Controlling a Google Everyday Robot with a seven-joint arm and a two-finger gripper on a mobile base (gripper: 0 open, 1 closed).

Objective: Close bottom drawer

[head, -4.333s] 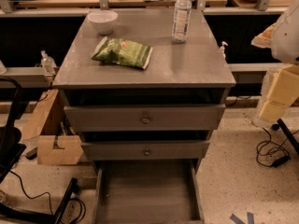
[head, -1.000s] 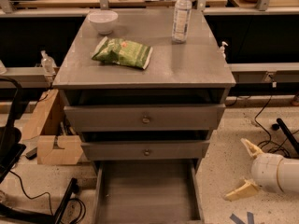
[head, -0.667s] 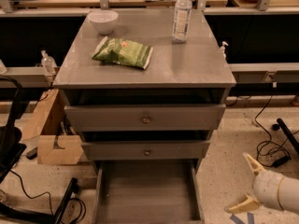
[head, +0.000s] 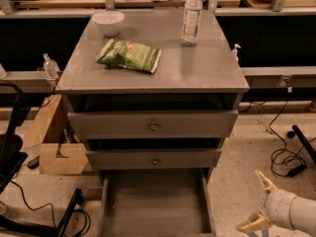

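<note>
The bottom drawer [head: 155, 201] is seen pulled far out at the foot of the cabinet [head: 197, 68], its front cut off by the lower edge. A long plain grey tray is shown. Open floor [head: 237, 147] is left to its right, where the gripper [head: 257, 204] is held spread wide and empty, near but apart. Writing on the green bag [head: 129, 56] cannot be read

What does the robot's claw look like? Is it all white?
Not all white. The claw, low in the right corner beside the bottom drawer, has two pointy, cream-yellow fingers. They stick out of a fat, rounded white arm. No cables or markings show on it.
</note>
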